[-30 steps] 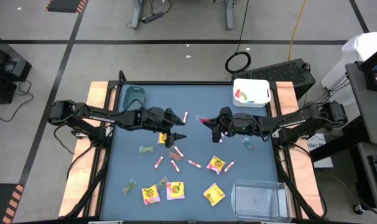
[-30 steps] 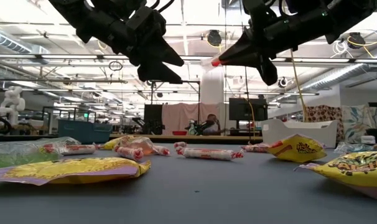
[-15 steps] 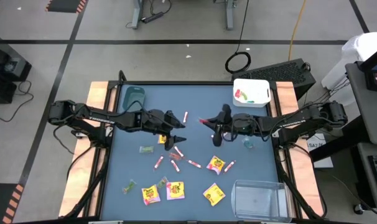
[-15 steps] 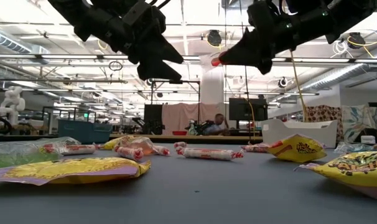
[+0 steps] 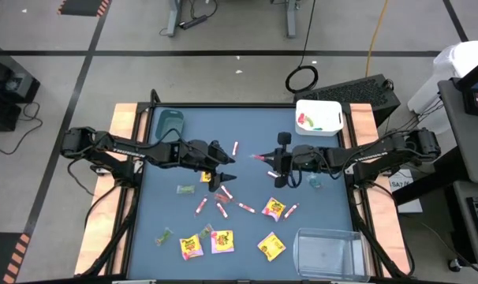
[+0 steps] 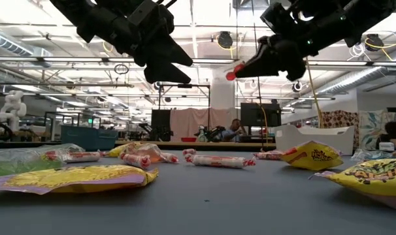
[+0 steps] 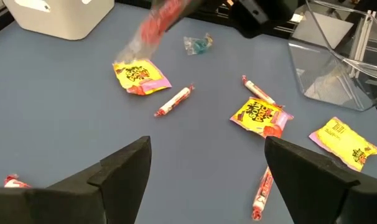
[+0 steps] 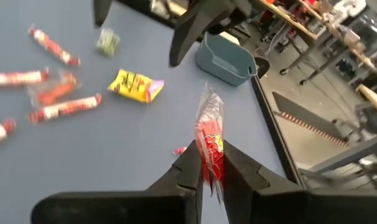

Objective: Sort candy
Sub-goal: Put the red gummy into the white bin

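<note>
The right gripper (image 5: pixel 269 158) has swung round since a second ago: its fingers then pointed low toward the left side of the table (image 5: pixel 255 126), and now the wrist is turned and drawn back a little to the right, held well above the surface. Its jaws are pressed on a red wrapped sweet (image 8: pixel 209 140), which sticks out past the fingertips; from table height the red tip (image 6: pixel 231 75) sits a little lower and slightly further right than before.

The left gripper (image 5: pixel 225 167) has hardly shifted, hanging over the middle of the table with its jaws spread and nothing between them, its two dark fingers (image 7: pixel 123 165) wide apart above the blue surface.

The rest of the candy lies where it lay. Pink-white sticks (image 5: pixel 223 208) are scattered below the left gripper, one more stick (image 5: pixel 235 147) lies alone nearer the far edge, and yellow packets (image 5: pixel 272 246) sit toward the near edge along with a small green piece (image 5: pixel 164 234). A teal bin (image 5: pixel 171 121) stands at the far left corner, a white bin (image 5: pixel 319 115) with a few sweets in it at the far right, and a clear bin (image 5: pixel 326 251) at the near right.
</note>
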`<state>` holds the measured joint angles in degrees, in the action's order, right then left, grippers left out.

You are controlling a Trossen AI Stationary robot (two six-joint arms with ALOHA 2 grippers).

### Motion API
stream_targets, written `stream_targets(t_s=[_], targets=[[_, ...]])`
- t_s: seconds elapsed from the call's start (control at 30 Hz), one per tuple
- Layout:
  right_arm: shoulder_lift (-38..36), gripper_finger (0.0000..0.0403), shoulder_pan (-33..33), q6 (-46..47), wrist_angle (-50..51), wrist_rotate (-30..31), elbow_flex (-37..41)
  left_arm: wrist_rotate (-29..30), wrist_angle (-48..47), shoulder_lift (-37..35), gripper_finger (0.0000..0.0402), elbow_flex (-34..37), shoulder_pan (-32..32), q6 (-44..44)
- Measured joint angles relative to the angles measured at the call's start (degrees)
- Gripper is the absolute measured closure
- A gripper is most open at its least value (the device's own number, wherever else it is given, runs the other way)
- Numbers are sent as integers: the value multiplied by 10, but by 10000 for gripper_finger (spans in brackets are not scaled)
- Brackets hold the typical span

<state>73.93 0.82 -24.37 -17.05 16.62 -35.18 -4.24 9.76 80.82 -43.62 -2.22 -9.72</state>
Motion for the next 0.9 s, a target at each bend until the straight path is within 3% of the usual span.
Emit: stream_targets(t_s=[0.2, 0.43, 0.5, 0.7, 0.8, 0.9], targets=[[0, 367, 0, -52, 3, 0, 0, 1, 0, 0, 84, 0, 0, 0], [0, 367, 0, -44, 2, -2, 0, 3, 0, 0, 84, 0, 0, -1], [0, 367, 0, 1, 3, -4, 0, 3, 0, 0, 84, 0, 0, -1], [0, 367, 0, 289, 2, -4, 0, 3, 0, 0, 84, 0, 0, 0], [0, 367, -4, 287, 5, 6, 0, 5, 0, 0, 84, 0, 0, 0], [-9, 367, -5, 268, 15, 60, 0, 7, -3, 0, 84, 0, 0, 0]])
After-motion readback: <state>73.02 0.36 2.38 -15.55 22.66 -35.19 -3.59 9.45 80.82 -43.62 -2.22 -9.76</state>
